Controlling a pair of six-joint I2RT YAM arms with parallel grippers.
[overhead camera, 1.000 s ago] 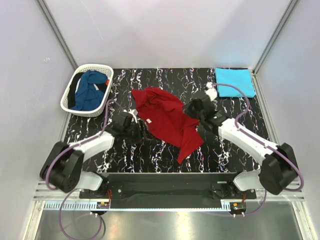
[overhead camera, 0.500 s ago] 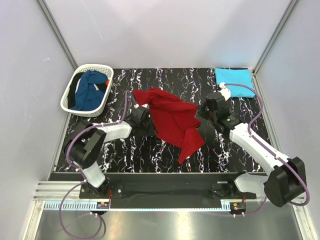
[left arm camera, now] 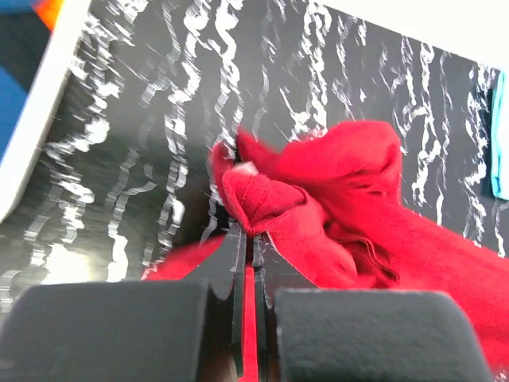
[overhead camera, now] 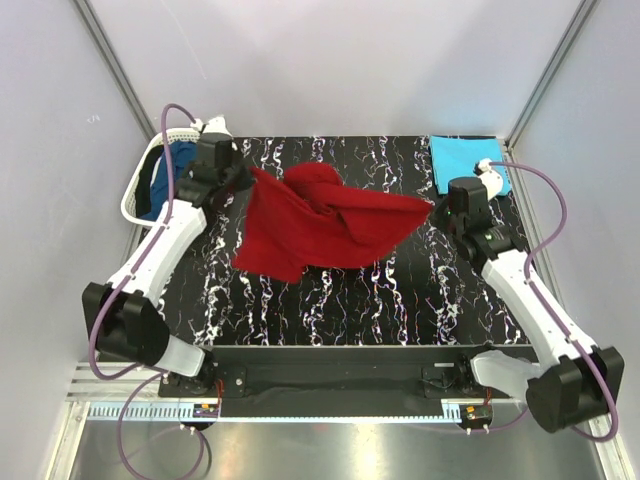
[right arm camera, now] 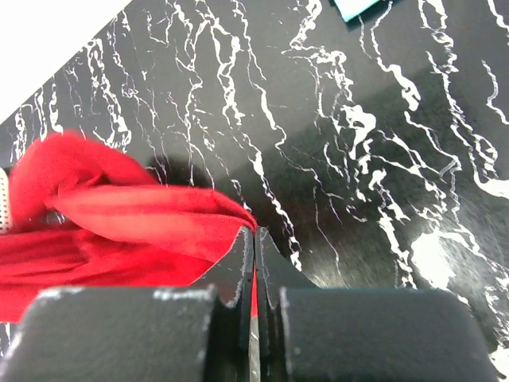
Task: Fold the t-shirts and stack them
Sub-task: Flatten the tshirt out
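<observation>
The deep red t-shirt (overhead camera: pixel 325 225) hangs stretched between both grippers above the black marbled table (overhead camera: pixel 400 290). My left gripper (overhead camera: pixel 248 178) is shut on its left corner, and in the left wrist view red cloth (left arm camera: pixel 334 207) is pinched between the fingers (left arm camera: pixel 227 259). My right gripper (overhead camera: pixel 434 207) is shut on the right corner; in the right wrist view the shirt (right arm camera: pixel 135 227) runs off to the left from the pinch. A turquoise t-shirt (overhead camera: pixel 463 160) lies folded at the far right corner. A dark blue t-shirt (overhead camera: pixel 172 180) sits crumpled in the basket, partly behind the left arm.
A white lattice basket (overhead camera: pixel 140 195) stands at the far left, its rim (left arm camera: pixel 32 127) close beside the left gripper. Grey walls and metal posts enclose the table on three sides. Both arm bases sit at the near edge.
The left gripper closed on the red shirt's left corner and rose toward the far left. The right gripper carried its corner to the right. The shirt went from a heap to a stretched span.
</observation>
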